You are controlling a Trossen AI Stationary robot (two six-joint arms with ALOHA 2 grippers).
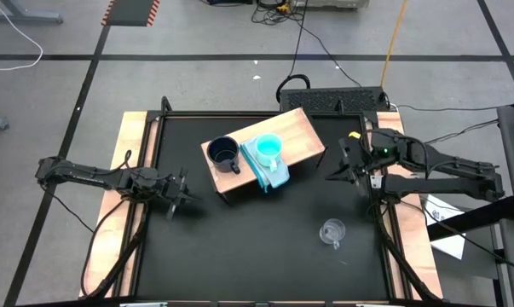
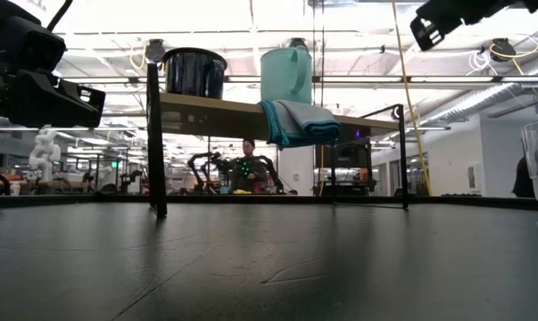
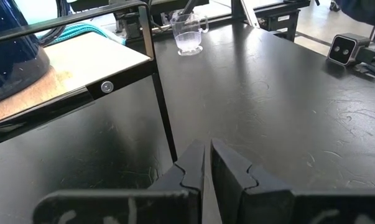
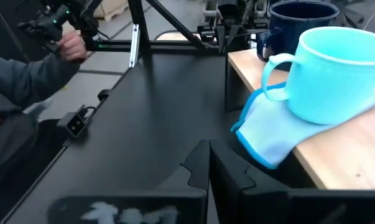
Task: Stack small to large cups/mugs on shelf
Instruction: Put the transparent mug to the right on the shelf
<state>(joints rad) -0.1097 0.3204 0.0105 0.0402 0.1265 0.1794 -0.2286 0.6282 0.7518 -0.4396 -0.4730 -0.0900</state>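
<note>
The tan wooden shelf stands on thin black legs at the table's far middle. On it a dark navy mug stands upright on its base. Beside it a turquoise cup stands on a pale blue cloth whose end hangs over the shelf's near edge. A clear glass mug stands on the black table at the near right. My left gripper is shut, left of the shelf and low over the table. My right gripper is shut, raised to the right of the shelf, pointing toward the turquoise cup.
The shelf's black legs stand just ahead of my left gripper. A small camera block sits at the table's near edge. A person's sleeve and hand show beyond the table. Bare black table lies between the shelf and the glass mug.
</note>
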